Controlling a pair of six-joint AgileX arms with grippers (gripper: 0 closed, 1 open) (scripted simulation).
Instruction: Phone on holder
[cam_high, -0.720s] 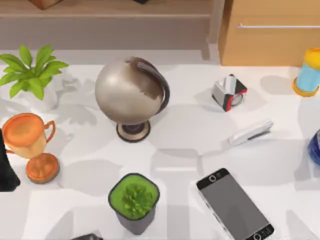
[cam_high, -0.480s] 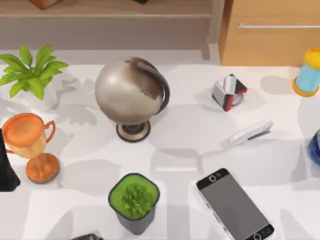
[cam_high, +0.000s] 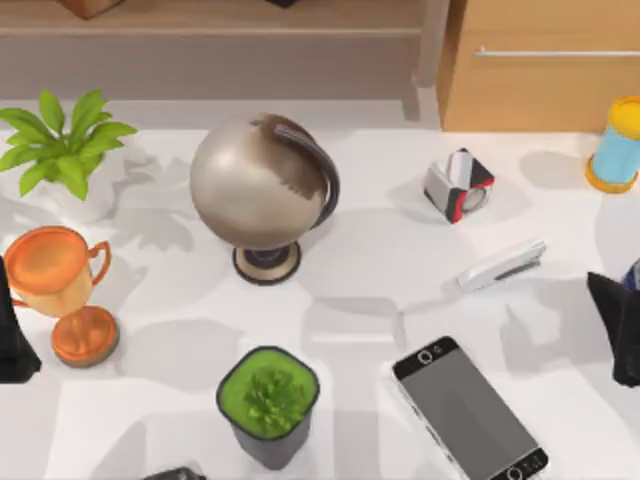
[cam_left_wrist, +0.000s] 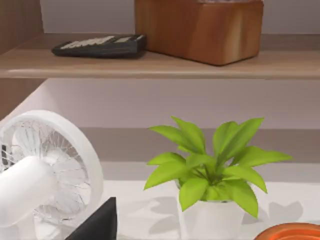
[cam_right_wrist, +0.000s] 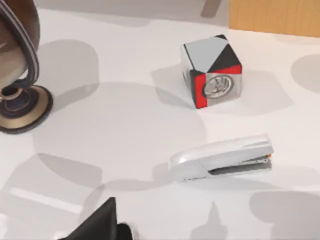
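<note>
Lying flat, the phone (cam_high: 469, 412) runs diagonally, button end nearest the table's front-right; end effector opening unclear.

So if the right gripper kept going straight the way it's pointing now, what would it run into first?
Probably the white stapler-like bar. In the right wrist view it lies straight ahead of the right gripper, with the grey, black and red cube beyond it. Depth is unclear, so it might pass over it.

A white table (cam_high: 380, 290) stands before a wooden shelf (cam_left_wrist: 150, 65) and wooden cabinet (cam_high: 540, 70).
</note>
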